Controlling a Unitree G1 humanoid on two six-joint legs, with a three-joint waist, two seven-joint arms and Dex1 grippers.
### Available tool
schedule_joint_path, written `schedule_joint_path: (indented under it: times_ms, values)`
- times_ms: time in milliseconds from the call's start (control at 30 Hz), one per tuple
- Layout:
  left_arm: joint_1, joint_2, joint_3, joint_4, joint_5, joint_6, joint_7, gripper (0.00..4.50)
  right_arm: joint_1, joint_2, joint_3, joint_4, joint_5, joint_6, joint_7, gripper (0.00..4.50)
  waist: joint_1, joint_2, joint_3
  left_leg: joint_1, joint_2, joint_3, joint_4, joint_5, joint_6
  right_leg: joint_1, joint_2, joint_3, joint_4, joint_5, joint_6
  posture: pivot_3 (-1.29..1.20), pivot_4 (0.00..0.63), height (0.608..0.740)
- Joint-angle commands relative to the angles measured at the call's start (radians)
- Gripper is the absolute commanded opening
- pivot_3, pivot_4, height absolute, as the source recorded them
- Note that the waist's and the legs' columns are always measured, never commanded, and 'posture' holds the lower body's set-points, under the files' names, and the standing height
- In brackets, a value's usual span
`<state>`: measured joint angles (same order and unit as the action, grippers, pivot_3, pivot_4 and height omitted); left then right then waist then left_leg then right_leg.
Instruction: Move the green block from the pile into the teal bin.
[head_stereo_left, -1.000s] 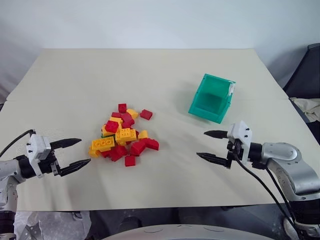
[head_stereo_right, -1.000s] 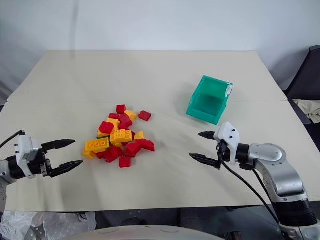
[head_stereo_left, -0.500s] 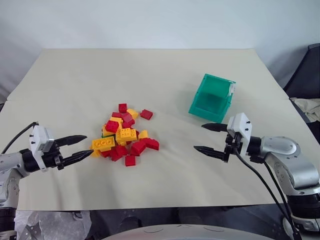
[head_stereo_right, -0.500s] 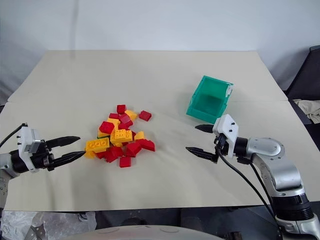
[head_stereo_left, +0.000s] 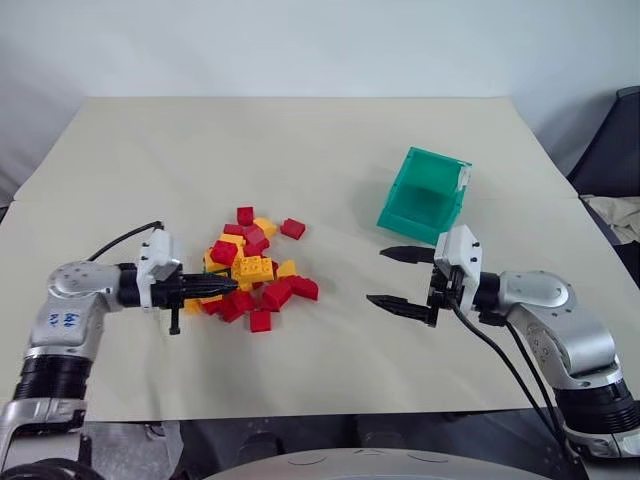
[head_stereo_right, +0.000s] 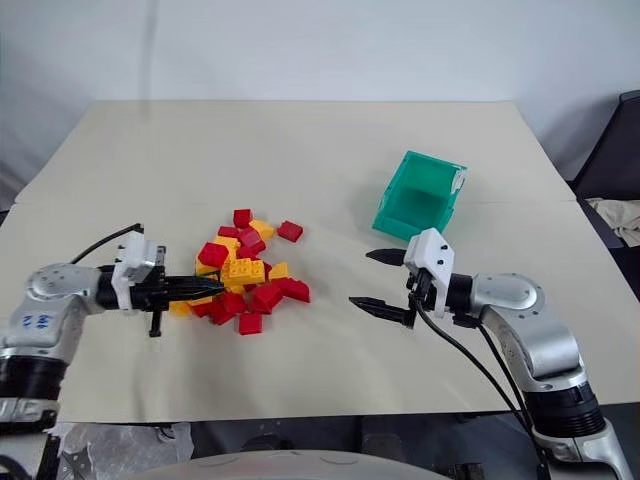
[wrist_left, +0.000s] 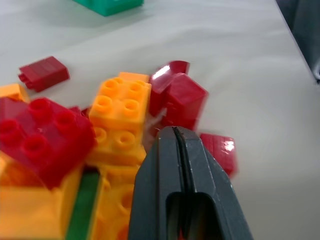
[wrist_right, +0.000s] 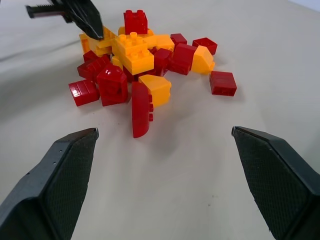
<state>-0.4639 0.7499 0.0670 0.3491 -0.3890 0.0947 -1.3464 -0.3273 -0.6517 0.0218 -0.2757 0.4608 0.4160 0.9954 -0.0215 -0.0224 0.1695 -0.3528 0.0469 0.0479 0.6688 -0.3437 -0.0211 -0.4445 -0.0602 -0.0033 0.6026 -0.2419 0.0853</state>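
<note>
Two fingers of the left gripper (head_stereo_left: 228, 284) press closed at the pile (head_stereo_left: 250, 272), where the green block (wrist_left: 82, 204) lies half buried; right gripper (head_stereo_left: 390, 277) gapes wide near the teal bin (head_stereo_left: 425, 195) on the counter (head_stereo_left: 330, 150).

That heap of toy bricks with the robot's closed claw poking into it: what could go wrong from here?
The green block lies mostly buried under yellow and red bricks, so digging for it may scatter the pile across the table. The left gripper is shut with its tip at the pile's edge; it could shove bricks rather than grasp. The teal bin sits far across, past the open right gripper.
</note>
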Motion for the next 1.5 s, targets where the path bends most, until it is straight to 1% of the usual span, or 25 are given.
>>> schedule_joint_path:
  times_ms: [33,100,167,267,367,433,500,600,700,767,967,1100,1167,1200,1267,1333,1367,1500]
  values:
    - [-0.106,-0.018,-0.029,0.183,0.096,-0.092,0.044,0.01,-0.006,0.008,-0.019,-0.055,0.017,-0.008,-0.019,4.50,0.003,0.000,0.000,0.000,0.000,0.000,0.001,0.000,0.000,0.000,0.000,0.000,0.000,0.000,0.000,0.00,0.150,0.740]
    - [-0.155,-0.027,-0.042,0.289,0.152,-0.154,0.088,0.01,-0.004,0.009,-0.021,-0.063,0.019,-0.006,-0.027,4.50,0.006,0.000,0.000,0.000,0.000,0.000,0.001,0.000,0.000,0.000,0.000,0.000,0.000,0.000,0.000,0.00,0.150,0.740]
    - [-0.207,-0.027,-0.060,0.396,0.226,-0.199,0.186,0.01,-0.002,0.008,-0.023,-0.069,0.022,-0.003,-0.033,4.50,0.007,0.000,0.000,0.000,0.000,0.000,0.002,0.000,0.000,0.000,0.000,0.000,0.001,0.000,0.000,0.00,0.150,0.740]
    - [-0.241,-0.030,-0.042,0.489,0.233,-0.292,0.198,0.01,0.003,0.007,-0.027,-0.077,0.027,-0.001,-0.039,4.50,0.008,0.000,-0.001,0.001,0.000,0.001,0.003,0.000,0.000,0.000,0.000,0.001,0.003,0.000,0.000,0.00,0.150,0.740]
    - [-0.249,-0.026,-0.032,0.515,0.229,-0.307,0.202,0.01,0.011,0.002,-0.033,-0.081,0.030,-0.003,-0.042,4.50,0.009,0.000,0.000,0.001,0.000,0.002,0.005,0.000,0.000,0.000,0.000,0.002,0.004,0.000,0.000,0.00,0.150,0.740]
    - [-0.238,-0.027,-0.022,0.491,0.209,-0.293,0.169,0.01,0.009,0.000,-0.033,-0.076,0.030,-0.005,-0.043,4.50,0.015,0.000,0.000,0.000,0.000,0.001,0.007,0.000,0.000,0.000,0.001,0.001,0.005,0.000,0.001,0.00,0.150,0.740]
    - [-0.189,-0.027,-0.019,0.397,0.162,-0.229,0.105,0.01,0.007,-0.001,-0.032,-0.074,0.030,-0.006,-0.042,4.50,0.017,0.000,0.000,0.000,0.000,0.002,0.009,0.000,0.000,0.000,0.000,0.002,0.006,0.000,0.001,0.00,0.150,0.740]
    - [-0.098,-0.015,-0.014,0.227,0.100,-0.112,0.052,0.01,0.001,-0.002,-0.031,-0.068,0.030,-0.007,-0.040,4.50,0.018,0.000,0.000,0.000,0.000,0.002,0.009,0.000,0.000,0.000,0.000,0.003,0.006,0.000,0.001,0.00,0.150,0.740]
    - [-0.030,-0.008,-0.007,0.099,0.075,-0.047,0.048,0.01,-0.007,-0.001,-0.030,-0.060,0.029,-0.008,-0.038,4.50,0.019,0.000,0.000,0.000,0.001,0.003,0.009,-0.001,0.001,0.000,0.000,0.004,0.006,0.000,0.001,0.00,0.150,0.740]
    - [-0.008,-0.018,0.003,0.052,0.074,-0.025,0.077,0.01,-0.014,0.003,-0.024,-0.051,0.025,-0.011,-0.038,4.50,0.020,0.000,0.000,0.000,0.000,0.003,0.010,-0.001,0.001,0.000,0.000,0.004,0.006,0.000,0.001,0.00,0.150,0.740]
    - [-0.018,-0.034,0.022,0.049,0.097,-0.026,0.156,0.01,-0.030,0.009,-0.014,-0.036,0.021,-0.012,-0.036,4.50,0.021,0.000,0.000,0.000,0.000,0.002,0.012,-0.001,0.001,0.000,0.000,0.004,0.004,0.000,0.001,0.00,0.150,0.740]
    - [-0.060,-0.023,0.048,0.121,0.116,-0.066,0.229,0.01,-0.046,0.011,-0.011,-0.017,0.017,-0.015,-0.032,4.50,0.020,-0.001,0.000,0.000,0.000,0.002,0.011,-0.001,0.001,0.000,0.001,0.005,0.004,0.000,0.001,0.00,0.150,0.740]
    - [-0.072,-0.009,0.068,0.135,0.111,-0.055,0.256,0.01,-0.048,0.010,-0.013,-0.015,0.019,-0.015,-0.032,4.50,0.019,-0.001,0.000,0.000,0.000,0.002,0.012,-0.001,0.001,0.000,0.001,0.005,0.004,0.000,0.001,0.00,0.150,0.740]
    - [-0.074,-0.002,0.076,0.132,0.103,-0.036,0.258,0.01,-0.048,0.009,-0.013,-0.014,0.019,-0.014,-0.031,4.50,0.018,-0.001,0.000,0.000,0.000,0.002,0.011,-0.001,0.001,0.000,0.001,0.005,0.004,0.000,0.001,0.00,0.150,0.740]
    - [-0.059,0.027,0.094,0.078,0.058,0.095,0.243,0.01,-0.047,0.007,-0.015,-0.014,0.020,-0.014,-0.030,4.50,0.017,-0.001,0.000,0.000,0.000,0.002,0.011,-0.001,0.001,0.000,0.001,0.005,0.005,0.000,0.001,0.00,0.150,0.740]
    - [-0.035,0.068,0.100,0.015,0.011,0.250,0.210,0.39,-0.047,0.006,-0.015,-0.012,0.020,-0.014,-0.027,4.50,0.017,-0.001,0.000,0.000,0.001,0.003,0.011,-0.001,0.001,0.000,0.001,0.005,0.007,0.000,0.001,0.00,0.150,0.740]
    - [0.004,0.099,0.116,-0.038,-0.016,0.297,0.180,0.62,-0.047,0.004,-0.015,-0.012,0.020,-0.014,-0.025,4.50,0.016,-0.001,0.000,0.000,0.001,0.003,0.011,-0.001,0.001,0.000,0.001,0.005,0.007,0.000,0.001,0.00,0.150,0.740]
    - [0.101,0.165,0.175,-0.171,-0.098,0.409,0.137,1.80,-0.050,-0.002,-0.008,-0.005,0.025,-0.013,-0.001,4.50,0.016,0.000,0.001,0.000,0.001,0.003,0.010,-0.002,0.002,-0.001,0.001,0.005,0.006,0.000,0.001,0.00,0.150,0.740]
